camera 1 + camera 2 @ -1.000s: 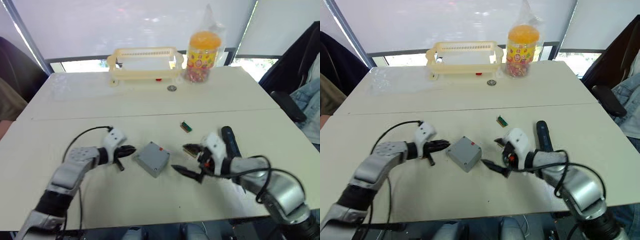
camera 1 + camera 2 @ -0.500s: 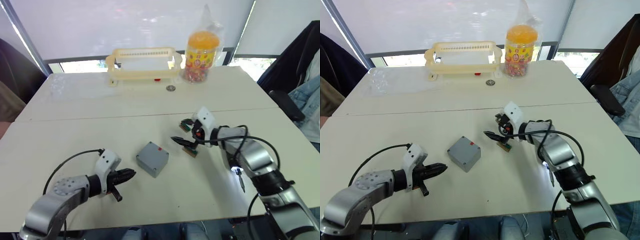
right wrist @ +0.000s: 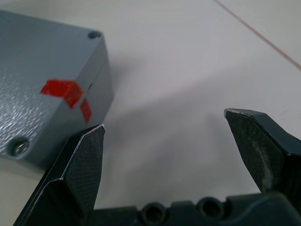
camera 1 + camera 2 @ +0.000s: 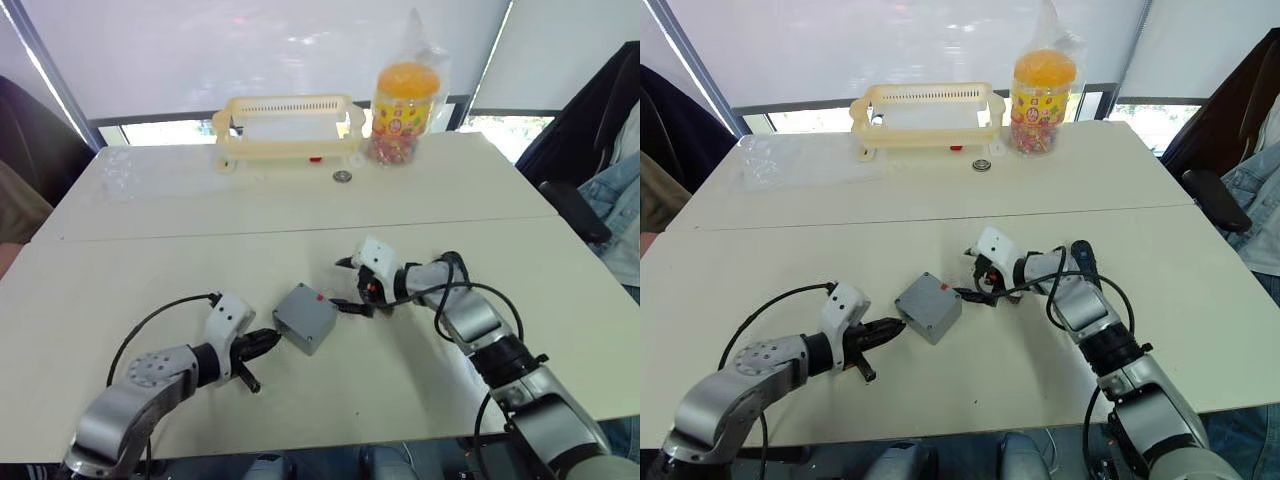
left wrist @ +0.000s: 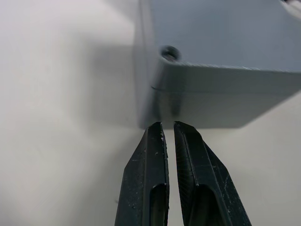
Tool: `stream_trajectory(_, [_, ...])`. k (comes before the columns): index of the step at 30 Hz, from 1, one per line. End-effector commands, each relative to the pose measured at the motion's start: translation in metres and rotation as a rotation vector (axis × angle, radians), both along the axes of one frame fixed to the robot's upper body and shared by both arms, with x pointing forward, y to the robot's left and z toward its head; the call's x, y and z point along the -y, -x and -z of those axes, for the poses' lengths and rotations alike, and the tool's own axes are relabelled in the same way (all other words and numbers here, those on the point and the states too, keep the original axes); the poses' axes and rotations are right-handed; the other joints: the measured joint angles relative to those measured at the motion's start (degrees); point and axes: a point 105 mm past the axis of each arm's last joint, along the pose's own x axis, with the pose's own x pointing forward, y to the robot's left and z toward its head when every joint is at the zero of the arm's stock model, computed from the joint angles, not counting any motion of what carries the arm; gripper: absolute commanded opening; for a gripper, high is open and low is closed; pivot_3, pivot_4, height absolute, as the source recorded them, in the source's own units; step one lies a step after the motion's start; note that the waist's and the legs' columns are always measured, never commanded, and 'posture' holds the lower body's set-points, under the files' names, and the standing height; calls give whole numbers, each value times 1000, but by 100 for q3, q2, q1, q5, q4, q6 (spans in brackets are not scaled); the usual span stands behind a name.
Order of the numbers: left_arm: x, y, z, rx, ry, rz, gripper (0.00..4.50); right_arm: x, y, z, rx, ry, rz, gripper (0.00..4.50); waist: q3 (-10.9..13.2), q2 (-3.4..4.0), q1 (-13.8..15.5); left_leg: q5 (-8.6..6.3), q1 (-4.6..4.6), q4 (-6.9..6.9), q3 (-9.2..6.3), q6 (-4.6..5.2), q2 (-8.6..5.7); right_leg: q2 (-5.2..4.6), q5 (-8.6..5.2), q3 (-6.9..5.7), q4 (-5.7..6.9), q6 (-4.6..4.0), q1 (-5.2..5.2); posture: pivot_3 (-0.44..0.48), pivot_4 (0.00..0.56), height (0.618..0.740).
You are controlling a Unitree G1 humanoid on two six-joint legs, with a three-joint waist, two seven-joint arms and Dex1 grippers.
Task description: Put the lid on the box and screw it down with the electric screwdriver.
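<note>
- Table (image 4: pixel 150 230): pale work surface carrying everything below. A seam runs across it at 12 o'clock of the box.
- Basket (image 4: pixel 285 125): cream, slotted, at the far edge, well apart at 12 o'clock of the box. It plays no part in the task.
- Jar (image 4: pixel 404 100): orange-capped, wrapped in a clear bag, far off at 1 o'clock, clear of the work.
- Box (image 5: pixel 225 101): grey enclosure near the table's middle, between the two grippers, with its red mark toward 2 o'clock.
- Lid (image 5: pixel 221 33): seated flush on the box, a thin seam marking the joint. The placing step therefore appears done, and screwing down is judged the step in hand.
- Electric screwdriver (image 4: pixel 1081 256): dark barrel lying on the table at 3 o'clock of the box, partly hidden behind the right forearm and held by neither gripper. The next move likely calls for the right arm to back off and pick it up.
- Right gripper (image 3: pixel 163 121): jaws spread wide and empty, just beside the box's red-marked corner at 2 o'clock.
- Left gripper (image 5: pixel 168 125): jaws pressed almost together, pinching nothing, tips at the box's corner at 8 o'clock. It is well placed to brace the box.
- Disc (image 4: pixel 343 176): small, round and metallic, near the basket.
- Corner holes: one (image 3: pixel 17 148) shows a screw head, and another (image 3: pixel 94 34) looks empty. Nothing blocks the lid's top.
</note>
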Motion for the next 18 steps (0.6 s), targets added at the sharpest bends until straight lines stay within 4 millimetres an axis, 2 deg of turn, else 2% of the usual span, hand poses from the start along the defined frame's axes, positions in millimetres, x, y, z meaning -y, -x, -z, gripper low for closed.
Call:
stream_trajectory(1, [4,-13,-9,68,-9,19,333,-5,12,-18,41,-49,-13,4443,0,0,24,1,0,0,-2,-2,-1,0,0,-1,5,0,-2,0,150,740])
stream_trajectory(7, [15,-17,-8,69,-13,95,333,-7,25,-15,22,-72,31,4443,0,0,3,4,1,0,-3,-6,-4,1,-1,-2,14,-1,-4,0,150,740])
stream_trajectory(11, [20,-12,-10,50,1,150,333,-5,28,-14,18,-88,76,4443,0,0,4,4,1,0,-3,-7,-3,1,-1,-2,16,-1,-6,0,150,740])
stream_trajectory(18, [17,-13,-11,54,-22,166,333,-7,32,-13,8,-90,92,4443,0,0,3,4,1,0,-2,-7,-1,1,-1,-1,17,-1,-7,0,150,740])
